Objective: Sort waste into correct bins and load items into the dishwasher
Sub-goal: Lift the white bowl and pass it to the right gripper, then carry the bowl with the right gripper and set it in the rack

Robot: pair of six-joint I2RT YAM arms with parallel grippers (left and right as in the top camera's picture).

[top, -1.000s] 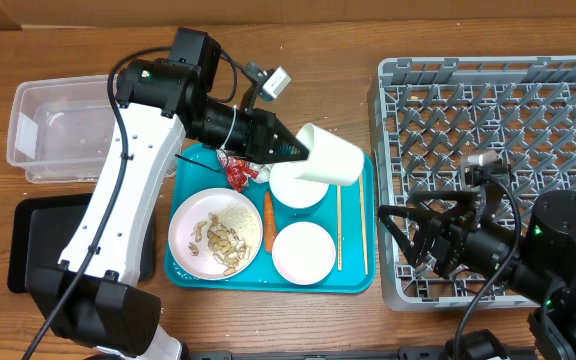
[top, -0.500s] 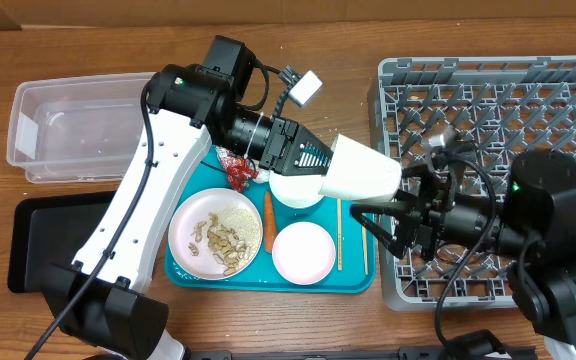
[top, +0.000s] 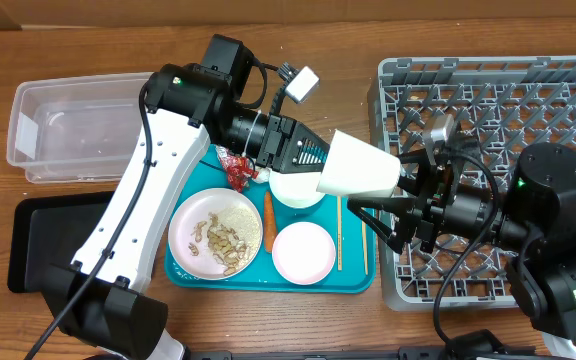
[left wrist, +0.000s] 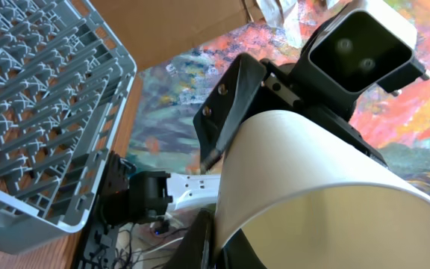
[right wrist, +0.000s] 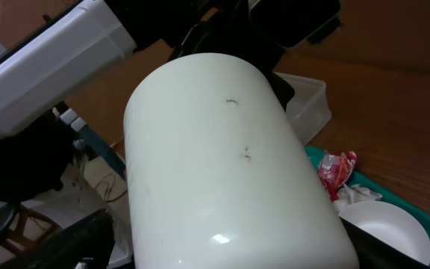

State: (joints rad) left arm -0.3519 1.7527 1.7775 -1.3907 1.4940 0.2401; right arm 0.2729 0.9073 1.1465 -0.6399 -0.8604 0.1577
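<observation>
- Clear tub [top: 63,125] sits up-left of the teal tray [top: 268,283] and the black tray [top: 38,250] left of it. We see no waste in either. The tub has a pale label patch [top: 30,135] with no readable writing.
- On the teal tray: plate [top: 178,235] with nut scraps [top: 218,245], carrot [top: 267,222] just beside it, red wrapper [top: 238,170] at the top edge, two bowls [top: 303,252], chopsticks [top: 339,235] along the right side. The wrapper print is too small to read.
- Left gripper [top: 320,163] is above the teal tray's top right, clamped on the cup [top: 360,168] at its mouth end.
- Cup is in the air over the teal tray's right edge, on its side, base pointing right. We see no logo, only faint scuffs in the right wrist view.
- Right gripper [top: 378,220] is just right of the teal tray, jaws spread wide at the cup's base end. We cannot tell if it touches.
- We judge this a handover: the right jaws should centre on the cup body and close firmly before the left lets go.
- Dish rack [top: 508,100] stands right of the teal tray. We think the cup should go in mouth down between the pegs.
</observation>
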